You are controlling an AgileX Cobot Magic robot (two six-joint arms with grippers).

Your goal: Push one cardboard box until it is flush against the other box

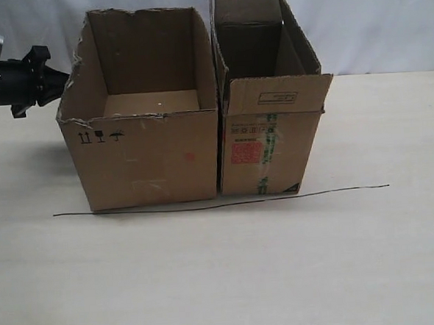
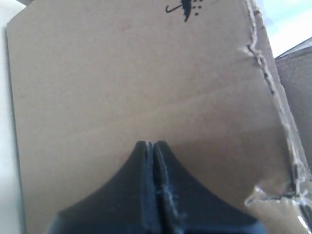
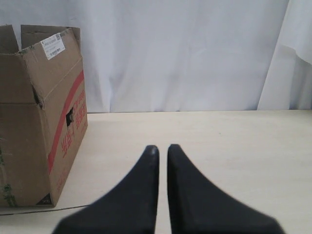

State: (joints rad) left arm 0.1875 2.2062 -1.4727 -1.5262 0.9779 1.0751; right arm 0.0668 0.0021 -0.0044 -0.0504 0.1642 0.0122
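The wide cardboard box (image 1: pixel 146 148) with torn top edges stands left of centre, its open top up. Its right side meets the other box (image 1: pixel 267 141), narrower, with red print and green-striped tape; only a thin dark seam shows between them. My left gripper (image 1: pixel 62 78) is shut, its tips against the wide box's left wall near the top. In the left wrist view the shut gripper (image 2: pixel 150 143) points at that wall (image 2: pixel 136 78), which fills the frame. My right gripper (image 3: pixel 163 147) is shut on nothing above the table, right of the other box (image 3: pixel 34 122).
A thin black line (image 1: pixel 219 202) runs across the pale table (image 1: pixel 224 272) just before both boxes' front faces. A white curtain (image 1: pixel 378 20) hangs behind. The right arm is outside the exterior view.
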